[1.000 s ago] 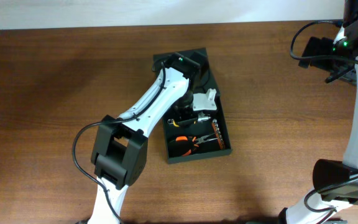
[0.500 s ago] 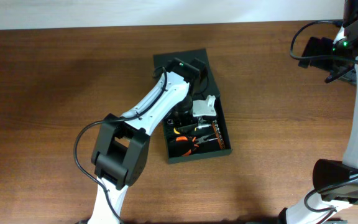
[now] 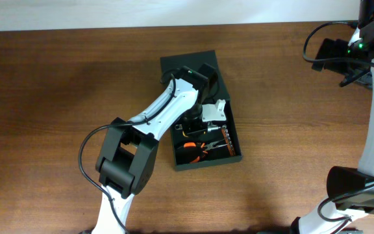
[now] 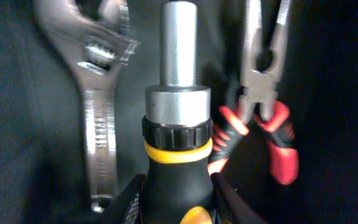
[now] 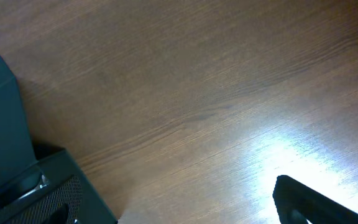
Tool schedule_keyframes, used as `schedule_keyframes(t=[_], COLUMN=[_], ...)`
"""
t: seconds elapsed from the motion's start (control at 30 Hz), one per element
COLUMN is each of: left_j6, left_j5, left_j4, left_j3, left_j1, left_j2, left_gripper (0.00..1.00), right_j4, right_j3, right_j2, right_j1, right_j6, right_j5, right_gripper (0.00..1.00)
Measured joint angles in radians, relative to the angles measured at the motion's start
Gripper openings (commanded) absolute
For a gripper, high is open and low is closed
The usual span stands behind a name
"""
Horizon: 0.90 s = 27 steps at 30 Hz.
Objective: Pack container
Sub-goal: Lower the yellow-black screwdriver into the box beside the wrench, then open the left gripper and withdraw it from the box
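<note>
While the left gripper (image 4: pixel 178 202) is clamping the black-and-yellow screwdriver (image 4: pixel 178 118) by its handle, it is hanging low inside the container (image 3: pixel 237 136), mid-counter (image 3: pixel 57 97), between wrench (image 4: pixel 98 118) and pliers (image 4: pixel 263 93). Placing step judged underway. Next move is calling for lowering until seated, then opening the jaws.

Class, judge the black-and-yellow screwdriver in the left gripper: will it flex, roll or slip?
Likely stiff: the screwdriver has a thick metal shaft. Its round barrel would probably roll if laid loose. The left gripper pinches its matte handle, which looks grippy, not slick.
</note>
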Motion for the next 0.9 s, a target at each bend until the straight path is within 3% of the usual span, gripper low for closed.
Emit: schedule_keyframes(t=[0.33, 0.37, 0.47, 0.5, 0.63, 0.9], left_j6=[0.002, 0.002, 0.003, 0.002, -0.003, -0.022], left_j5=[-0.099, -0.105, -0.111, -0.113, -0.116, -0.116], left_j4=[0.085, 0.087, 0.085, 0.081, 0.05, -0.003], left_j3=[-0.002, -0.003, -0.004, -0.005, -0.005, 0.019], left_j1=[0.0, 0.0, 0.0, 0.0, 0.0, 0.0], left_j2=[0.0, 0.0, 0.0, 0.0, 0.0, 0.0], left_gripper=[0.03, 0.13, 0.57, 0.66, 0.71, 0.72], right_j4=[0.0, 0.0, 0.0, 0.0, 0.0, 0.0], right_j3=[0.0, 0.0, 0.0, 0.0, 0.0, 0.0], right_j2=[0.0, 0.0, 0.0, 0.0, 0.0, 0.0], right_j1=[0.0, 0.0, 0.0, 0.0, 0.0, 0.0], right_j6=[0.0, -0.001, 0.001, 0.0, 0.0, 0.0], right_j5=[0.0, 0.0, 0.0, 0.0, 0.0, 0.0], right_gripper=[0.99, 1.0, 0.99, 0.99, 0.99, 0.99])
